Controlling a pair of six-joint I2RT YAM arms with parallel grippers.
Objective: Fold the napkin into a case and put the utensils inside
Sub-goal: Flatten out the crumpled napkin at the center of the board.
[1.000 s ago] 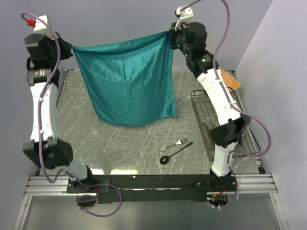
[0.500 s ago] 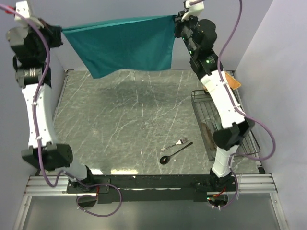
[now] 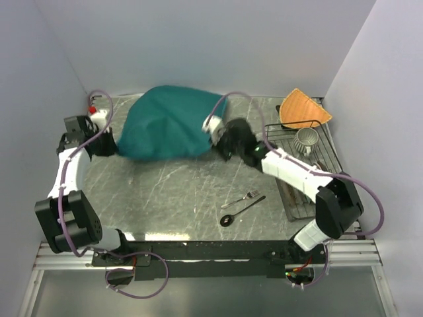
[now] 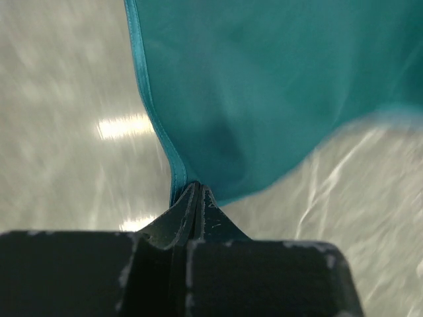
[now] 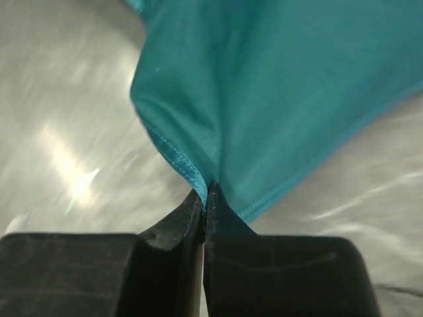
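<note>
The teal napkin (image 3: 168,124) billows low over the far middle of the table, held at two corners. My left gripper (image 3: 114,146) is shut on its left corner; in the left wrist view the hem (image 4: 173,173) runs into the closed jaws. My right gripper (image 3: 218,146) is shut on its right corner, and the cloth (image 5: 277,99) shows pinched in the right wrist view. The silver fork (image 3: 242,198) and the dark spoon (image 3: 239,212) lie side by side on the table at the near right, apart from both grippers.
A wire rack (image 3: 310,173) stands at the right edge with a metal cup (image 3: 307,139) in it. An orange fan-shaped cloth (image 3: 301,109) lies at the far right corner. Walls close in the left, back and right sides.
Both arms have swung down from high above the table to low near its surface. The napkin went from hanging stretched in the air to billowing down over the far table.
</note>
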